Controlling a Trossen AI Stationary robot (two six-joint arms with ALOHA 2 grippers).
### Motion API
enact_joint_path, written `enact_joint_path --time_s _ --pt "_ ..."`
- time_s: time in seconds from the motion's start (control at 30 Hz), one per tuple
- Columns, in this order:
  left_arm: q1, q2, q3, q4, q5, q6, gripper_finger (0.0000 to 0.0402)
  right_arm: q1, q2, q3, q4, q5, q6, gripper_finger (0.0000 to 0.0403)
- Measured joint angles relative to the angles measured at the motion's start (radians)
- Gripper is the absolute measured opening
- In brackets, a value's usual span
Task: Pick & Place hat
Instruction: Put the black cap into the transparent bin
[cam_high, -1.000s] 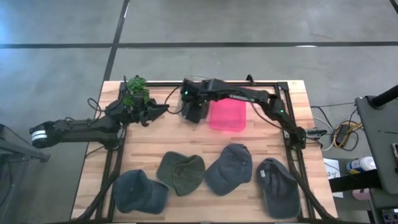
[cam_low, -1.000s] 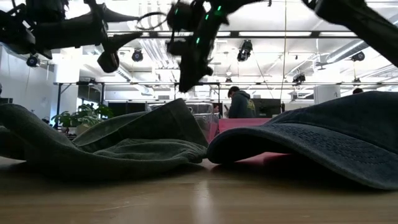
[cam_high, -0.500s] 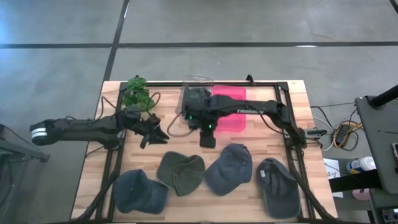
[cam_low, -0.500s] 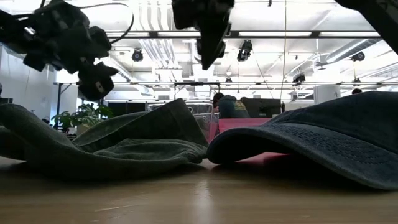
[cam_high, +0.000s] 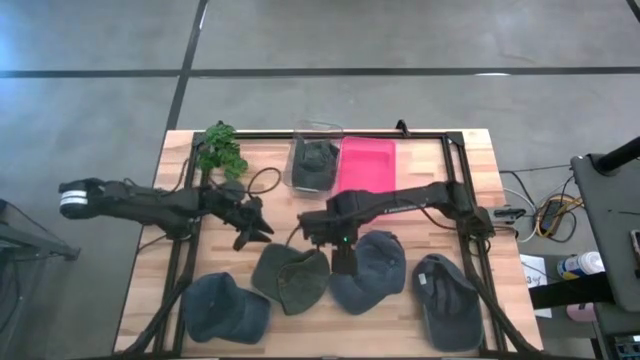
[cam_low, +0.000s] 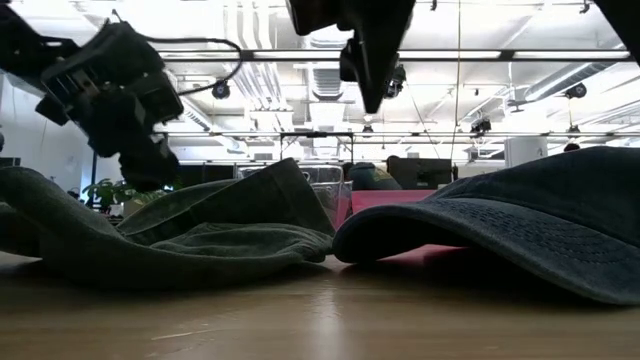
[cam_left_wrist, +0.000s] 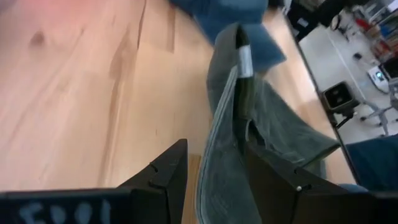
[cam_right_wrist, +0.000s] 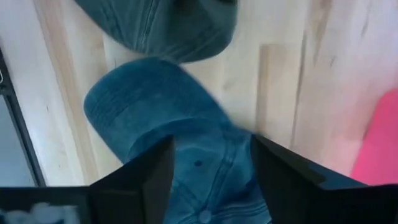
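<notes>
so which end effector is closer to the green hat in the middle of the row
Left. The left end effector hangs just above the green hat's upper left edge, fingers part open. The right end effector is over the blue hat beside it.

Table (cam_high: 300, 215): pale wood planks, grain and knots showing, smooth with a soft sheen where the lights are reflecting in the low view.

Green cap (cam_high: 291, 277): washed cotton-like cloth, matt, creasing and slumping; stitched seams are showing on the brim edge in the left wrist view.

Blue cap (cam_high: 372, 268): similar soft cloth, matt, faintly ribbed weave, eyelets and seams showing in the right wrist view.

Pink tray (cam_high: 366, 169): plastic, smooth, slightly glossy.

Clear bin (cam_high: 316, 160): transparent plastic, glinting at the rim.

Arms (cam_high: 400, 200): dark, hard-looking, mostly matt.

Frame (cam_high: 465, 200): black metal bars, dull finish.

Plant (cam_high: 220, 148): leafy, matt green.
</notes>
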Motion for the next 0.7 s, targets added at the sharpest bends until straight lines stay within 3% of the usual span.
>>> enact_joint_path --time_s 0.17,0.33,0.47,0.7 --pt "-0.006 0.113 0.066 -0.009 0.000 0.072 0.0152 0.043 0.000 -0.036 -0.001 -0.002 0.059 0.0240" --pt "-0.015 0.216 0.152 -0.159 0.007 0.170 0.0152 0.078 0.000 -0.058 -0.004 0.001 0.079 0.0255" --pt "-0.024 0.284 0.213 -0.291 0.077 0.220 0.0152 0.105 0.000 -0.069 -0.016 0.003 0.070 0.0258" --pt "-0.094 0.386 0.263 -0.303 0.095 0.226 0.0151 0.123 -0.057 -0.159 -0.012 0.082 0.056 0.0248"
